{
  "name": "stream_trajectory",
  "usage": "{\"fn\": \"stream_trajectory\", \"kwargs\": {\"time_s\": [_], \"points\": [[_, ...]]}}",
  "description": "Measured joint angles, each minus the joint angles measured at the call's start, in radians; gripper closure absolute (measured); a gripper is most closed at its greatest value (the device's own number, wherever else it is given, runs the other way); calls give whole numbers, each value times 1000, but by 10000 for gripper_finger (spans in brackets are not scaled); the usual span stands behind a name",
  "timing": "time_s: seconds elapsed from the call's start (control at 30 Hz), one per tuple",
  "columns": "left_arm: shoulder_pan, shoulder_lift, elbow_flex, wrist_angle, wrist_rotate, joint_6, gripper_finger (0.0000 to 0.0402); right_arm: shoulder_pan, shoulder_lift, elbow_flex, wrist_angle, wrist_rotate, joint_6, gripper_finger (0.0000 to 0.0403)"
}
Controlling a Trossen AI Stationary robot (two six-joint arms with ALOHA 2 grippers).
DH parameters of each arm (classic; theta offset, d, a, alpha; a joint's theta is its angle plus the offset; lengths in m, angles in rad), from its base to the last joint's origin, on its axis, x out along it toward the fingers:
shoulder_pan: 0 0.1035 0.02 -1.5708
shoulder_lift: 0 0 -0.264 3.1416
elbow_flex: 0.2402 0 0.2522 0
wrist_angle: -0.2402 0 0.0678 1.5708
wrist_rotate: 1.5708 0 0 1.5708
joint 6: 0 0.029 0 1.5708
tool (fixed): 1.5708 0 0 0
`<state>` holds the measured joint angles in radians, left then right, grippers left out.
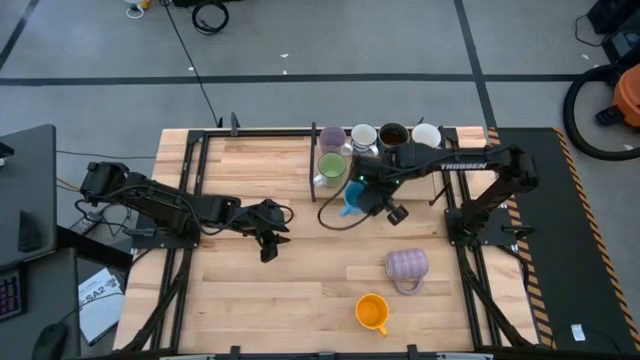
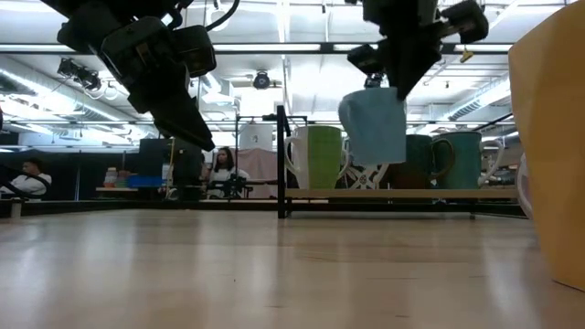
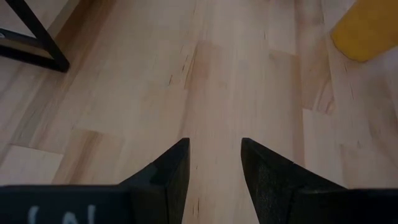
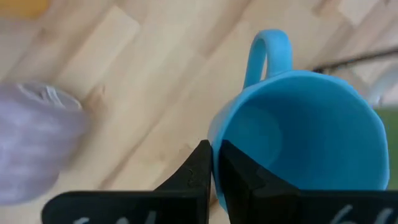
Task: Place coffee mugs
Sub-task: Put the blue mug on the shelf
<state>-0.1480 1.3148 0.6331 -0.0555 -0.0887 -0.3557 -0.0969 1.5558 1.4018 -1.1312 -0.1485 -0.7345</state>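
My right gripper [image 1: 366, 196] is shut on a blue mug [image 4: 298, 137], which hangs above the table [image 1: 260, 290] just in front of a dark rack [image 2: 384, 194] at the far edge. On the rack stand a green mug [image 1: 331, 167], a lilac one [image 1: 333, 138], two white ones [image 1: 363, 135] and a dark one [image 1: 393, 133]. A ribbed lavender mug [image 1: 407, 265] lies on its side, and an orange mug [image 1: 372, 312] stands near the front edge. My left gripper [image 1: 268, 238] hovers open over bare wood at centre left. My right gripper pinches the blue mug's rim wall [image 4: 214, 140], one finger [image 4: 239, 177] inside the cup and one [image 4: 196, 171] outside, about a quarter turn round the rim from the handle [image 4: 267, 53]. The fingers come from above, pointing steeply down. The mug hangs lifted clear, mouth up, slightly tilted [image 2: 375, 123].
A black frame borders the table on the left [image 1: 190, 190] and right [image 1: 455, 210]. A dark cable loop [image 1: 335, 216] hangs from my right arm above the table. Bare wood lies between my left gripper and the lavender mug.
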Motion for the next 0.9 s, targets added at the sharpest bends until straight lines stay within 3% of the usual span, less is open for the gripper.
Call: {"fn": "stream_trajectory", "kwargs": {"time_s": [0.57, 0.9], "points": [[0, 0, 0, 0, 0, 0, 251, -211, 13, 1, -16, -1, -210, 372], [0, 0, 0, 0, 0, 0, 251, -271, 31, 1, -11, -47, -209, 371]]}}
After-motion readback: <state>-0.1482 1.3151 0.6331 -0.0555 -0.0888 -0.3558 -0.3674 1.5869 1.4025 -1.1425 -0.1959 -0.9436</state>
